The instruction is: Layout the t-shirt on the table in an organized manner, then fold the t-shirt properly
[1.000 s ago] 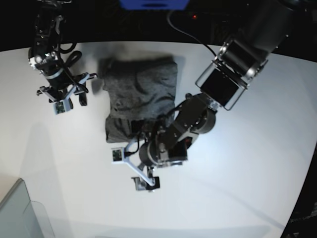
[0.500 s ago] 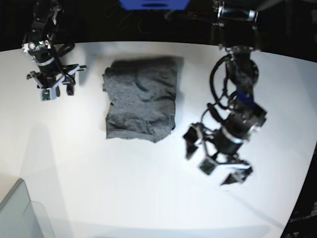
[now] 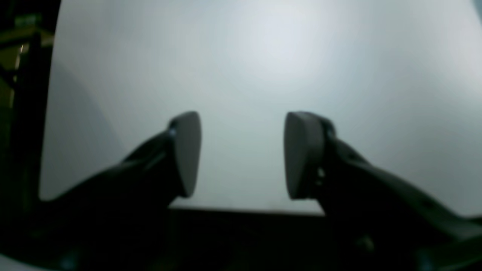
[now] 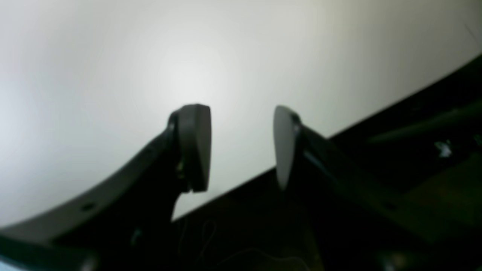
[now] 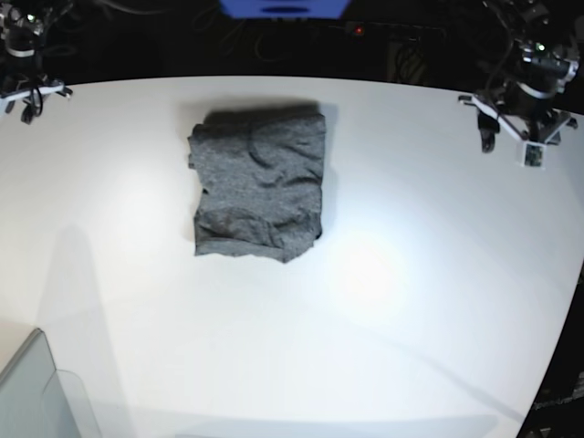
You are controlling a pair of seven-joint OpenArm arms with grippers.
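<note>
The dark-grey t-shirt [image 5: 260, 182] lies folded into a compact, wrinkly rectangle on the white table [image 5: 383, 274], left of the middle. Neither gripper touches it. My left gripper [image 5: 509, 144] hovers at the table's back right edge, far from the shirt. In the left wrist view the left gripper [image 3: 241, 150] is open, with only bare table between its fingers. My right gripper [image 5: 30, 102] hangs at the back left corner. In the right wrist view the right gripper [image 4: 241, 146] is also open and empty, over the table's edge.
A translucent grey bin corner [image 5: 36, 392] stands at the front left. A blue object [image 5: 283, 7] sits beyond the table's back edge. The table's curved edge runs down the right side.
My left arm has drawn back from the shirt's front edge to the back right. My right arm has pulled away to the back left corner. The shirt lies still.
</note>
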